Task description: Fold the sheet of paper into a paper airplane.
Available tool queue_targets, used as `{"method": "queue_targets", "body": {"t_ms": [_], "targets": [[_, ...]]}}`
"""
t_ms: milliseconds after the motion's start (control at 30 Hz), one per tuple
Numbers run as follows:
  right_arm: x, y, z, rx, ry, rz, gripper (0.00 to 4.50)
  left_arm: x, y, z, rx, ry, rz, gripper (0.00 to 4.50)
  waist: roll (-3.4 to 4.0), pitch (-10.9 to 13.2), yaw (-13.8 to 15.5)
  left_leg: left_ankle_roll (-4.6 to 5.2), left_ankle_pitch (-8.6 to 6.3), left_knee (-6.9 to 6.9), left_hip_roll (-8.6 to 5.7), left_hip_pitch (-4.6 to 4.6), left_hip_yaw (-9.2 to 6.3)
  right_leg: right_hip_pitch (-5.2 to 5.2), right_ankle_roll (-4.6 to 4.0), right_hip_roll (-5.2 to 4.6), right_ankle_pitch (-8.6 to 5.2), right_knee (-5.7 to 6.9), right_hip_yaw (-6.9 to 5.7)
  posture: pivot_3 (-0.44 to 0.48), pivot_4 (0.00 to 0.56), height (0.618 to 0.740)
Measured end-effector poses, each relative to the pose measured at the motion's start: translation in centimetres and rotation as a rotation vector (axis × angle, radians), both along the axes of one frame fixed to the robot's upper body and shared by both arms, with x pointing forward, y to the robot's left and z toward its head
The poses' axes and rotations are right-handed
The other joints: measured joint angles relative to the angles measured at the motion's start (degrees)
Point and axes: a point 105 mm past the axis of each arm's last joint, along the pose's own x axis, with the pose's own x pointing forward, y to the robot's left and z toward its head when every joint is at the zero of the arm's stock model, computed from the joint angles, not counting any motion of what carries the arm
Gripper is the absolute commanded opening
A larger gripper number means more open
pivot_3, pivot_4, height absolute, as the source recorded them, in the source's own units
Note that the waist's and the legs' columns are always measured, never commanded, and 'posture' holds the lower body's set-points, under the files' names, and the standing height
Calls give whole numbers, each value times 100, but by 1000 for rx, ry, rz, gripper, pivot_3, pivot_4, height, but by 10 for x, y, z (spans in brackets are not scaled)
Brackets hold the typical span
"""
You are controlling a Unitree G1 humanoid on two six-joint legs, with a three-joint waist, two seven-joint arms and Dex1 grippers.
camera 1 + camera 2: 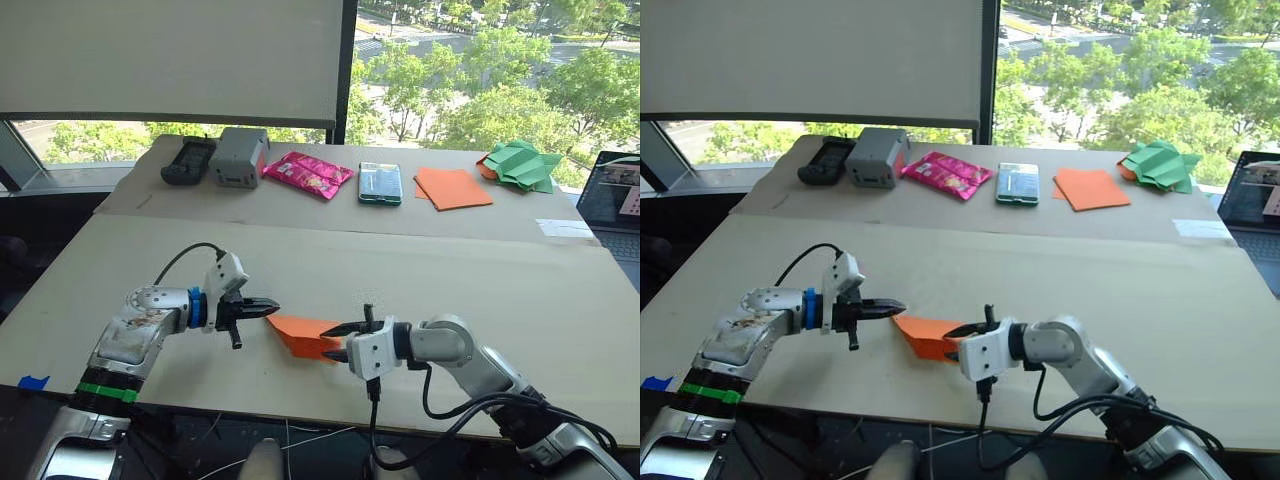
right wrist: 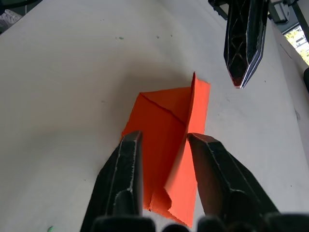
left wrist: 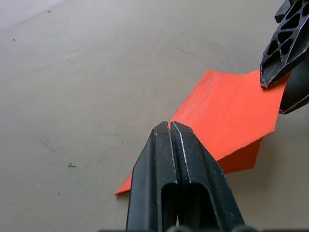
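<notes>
The sheet of paper (image 1: 303, 331) lies near the table's front edge, bright orange and folded, with creases and one flap standing up along its length (image 2: 193, 111). My left gripper (image 1: 274, 310) is shut with nothing in it; its tip hovers just off the paper's left corner (image 3: 169, 124). My right gripper (image 1: 329, 343) is open at the paper's right end. Its two fingers (image 2: 129, 164) straddle the raised flap, and one fingertip (image 3: 265, 82) touches the paper's edge.
On the far table stand a black device (image 1: 188, 160), a grey box (image 1: 238, 156), a pink packet (image 1: 307, 173), a green-framed case (image 1: 380, 182), a flat orange stack (image 1: 452, 187) and green paper shapes (image 1: 520, 165). A laptop (image 1: 618, 190) sits at the right.
</notes>
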Motion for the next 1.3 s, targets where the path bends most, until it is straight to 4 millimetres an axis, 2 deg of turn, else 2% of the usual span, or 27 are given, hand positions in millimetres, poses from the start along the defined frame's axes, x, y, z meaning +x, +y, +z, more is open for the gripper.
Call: {"method": "queue_targets", "body": {"t_ms": [167,367,567,700,833,1033,1200,1300], "targets": [[2,0,5,27,15,-55,2956,3,-3,-22,78,-6,-33,0,1,0,7,1,0,0,0,0,1,-1,0,0,0,2,1,0,150,702],[-4,4,24,103,25,-111,2956,5,-9,-23,134,-79,-97,0,10,-10,31,-13,-8,1,0,8,1,15,0,0,0,-3,0,0,150,702],[-11,-2,15,76,50,-140,2956,1,-14,-22,137,-92,-133,0,11,-11,27,-32,-20,2,0,9,2,17,1,-1,-1,-4,0,0,150,702],[-15,-4,7,66,77,-166,2956,-9,-32,-23,100,-69,-193,0,10,-11,20,-27,-17,3,0,6,2,17,1,0,-1,-3,0,0,150,702],[-15,-1,11,88,72,-174,2956,-13,-37,-20,93,-57,-211,0,10,-11,-3,-25,-15,2,1,10,2,17,1,-1,-1,-1,0,0,150,702],[-16,-2,8,76,74,-181,2956,-11,-29,-27,117,-52,-197,0,11,-12,7,-27,-17,3,1,11,2,18,1,-1,-1,-5,0,0,150,702],[-15,-6,5,39,63,-183,2956,-1,-7,-24,139,-62,-135,0,12,-13,-25,-35,-22,1,2,17,1,17,0,-1,-1,-3,-1,0,150,702],[-17,-5,3,32,59,-172,2956,-1,-4,-24,143,-67,-134,0,14,-14,-28,-35,-22,1,2,17,1,17,0,-1,-1,-4,-1,0,150,702]]}}
